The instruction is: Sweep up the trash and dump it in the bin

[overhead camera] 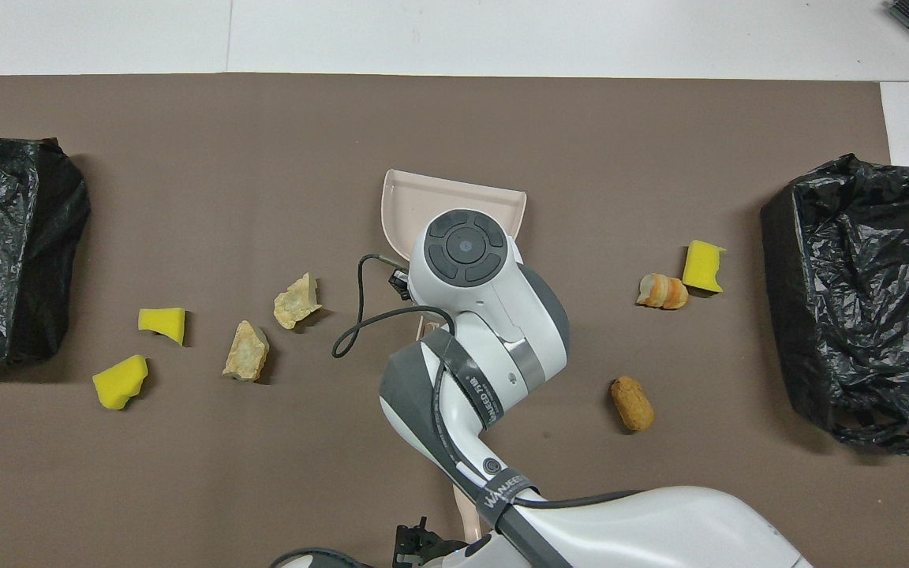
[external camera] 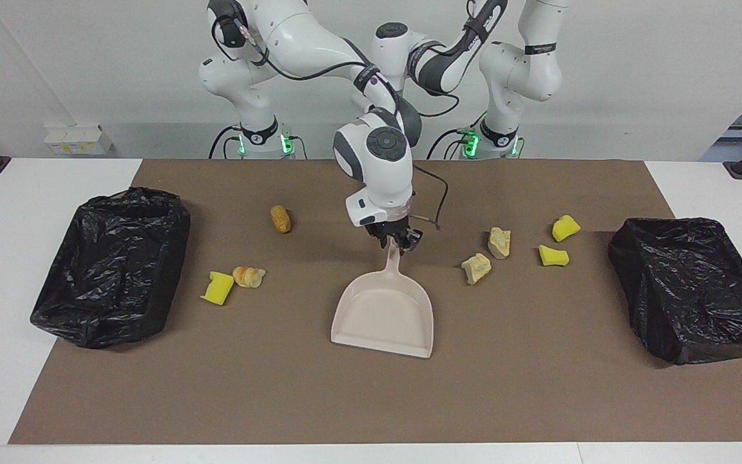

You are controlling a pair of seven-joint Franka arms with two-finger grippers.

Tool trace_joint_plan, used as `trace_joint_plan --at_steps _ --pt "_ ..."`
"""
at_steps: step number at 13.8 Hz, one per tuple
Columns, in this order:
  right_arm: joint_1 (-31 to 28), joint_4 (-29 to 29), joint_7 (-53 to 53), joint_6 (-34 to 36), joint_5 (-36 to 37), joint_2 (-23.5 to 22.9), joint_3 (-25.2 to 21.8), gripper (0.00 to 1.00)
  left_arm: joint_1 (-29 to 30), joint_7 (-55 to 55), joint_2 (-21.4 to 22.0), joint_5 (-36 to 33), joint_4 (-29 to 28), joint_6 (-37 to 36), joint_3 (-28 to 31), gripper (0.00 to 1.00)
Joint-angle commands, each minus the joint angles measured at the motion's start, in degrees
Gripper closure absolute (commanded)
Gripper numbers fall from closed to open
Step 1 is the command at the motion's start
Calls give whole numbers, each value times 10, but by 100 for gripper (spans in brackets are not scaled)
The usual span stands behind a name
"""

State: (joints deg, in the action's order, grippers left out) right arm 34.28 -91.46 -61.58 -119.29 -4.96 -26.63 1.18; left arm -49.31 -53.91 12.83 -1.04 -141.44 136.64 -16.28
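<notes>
Seven scraps of trash are lying on the brown mat [external camera: 538, 399]: three yellow sponge chunks [external camera: 218, 287] [external camera: 565, 227] [external camera: 553, 256], three cream-tan lumps [external camera: 248, 276] [external camera: 499, 242] [external camera: 476, 267] and one orange-brown nugget [external camera: 280, 218]. Four are sitting toward the left arm's end, three toward the right arm's end. The nugget's long axis is running roughly toward and away from the robots.

One beige dustpan [external camera: 384, 316] is resting between the two groups, its handle pointing toward the robots and its open mouth facing away from them.

Two black-bagged bins [external camera: 113, 264] [external camera: 686, 287] are standing at the two ends of the mat.

The right pincer [external camera: 395, 241] is coming down on the dustpan's handle tip, fingers set about it; whether it is clamping the handle cannot be told.

The left pincer [overhead camera: 415, 544] is waiting near the robots' edge of the mat; its fingers are spread, grasping nothing. A beige strip [overhead camera: 462, 509] is lying just beside it, largely hidden by the right arm.

The mat is covering a white worktop [external camera: 4, 212], and a pale wall [external camera: 635, 77] is rising at the robots' back.
</notes>
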Motion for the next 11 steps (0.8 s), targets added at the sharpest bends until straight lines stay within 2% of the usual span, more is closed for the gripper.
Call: trace_joint_plan --at_steps 1,6,10,11 --pt "2 14 -21 8 8 -12 1 52 -5 -22 1 -12 -10 18 0 0" --pt "2 16 -12 16 11 -12 1 51 -5 -44 -29 -12 -10 49 0 0" --pt "2 20 -10 16 16 -17 1 26 -4 -44 -42 -12 -9 57 0 0" --pt "2 21 -9 16 16 -17 1 26 -4 -48 -43 -12 -9 59 0 0"
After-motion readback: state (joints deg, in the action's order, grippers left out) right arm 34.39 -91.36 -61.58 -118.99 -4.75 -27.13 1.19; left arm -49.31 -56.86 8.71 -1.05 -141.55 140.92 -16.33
